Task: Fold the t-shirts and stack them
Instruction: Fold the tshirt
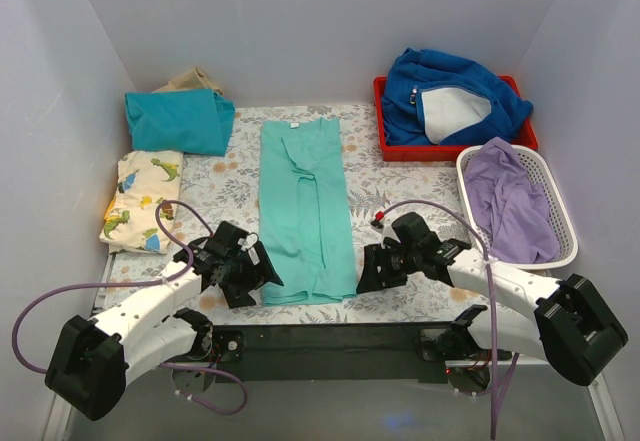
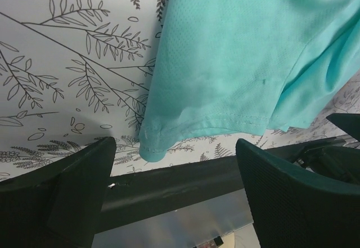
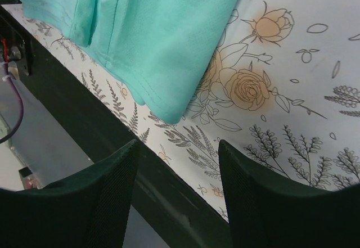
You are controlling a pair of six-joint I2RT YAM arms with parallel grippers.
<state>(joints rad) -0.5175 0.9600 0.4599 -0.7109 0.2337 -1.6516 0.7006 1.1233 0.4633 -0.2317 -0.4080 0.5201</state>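
Note:
A mint-turquoise t-shirt (image 1: 303, 206) lies on the table folded into a long strip, its hem toward the arms. A darker teal folded t-shirt (image 1: 178, 121) rests at the back left, with a cream dinosaur-print t-shirt (image 1: 140, 201) in front of it. My left gripper (image 1: 252, 279) hovers open at the strip's near left corner (image 2: 151, 149), nothing between its fingers. At the near right corner (image 3: 169, 110) my right gripper (image 1: 368, 271) also stands open and empty. Both hem corners lie flat just beyond the fingertips.
A red tray (image 1: 385, 146) at the back right holds a royal-blue fleece jacket (image 1: 450, 96). A white basket (image 1: 570, 246) beside it holds a lilac garment (image 1: 515, 201). A black bar (image 1: 330, 341) runs along the table's near edge. White walls enclose three sides.

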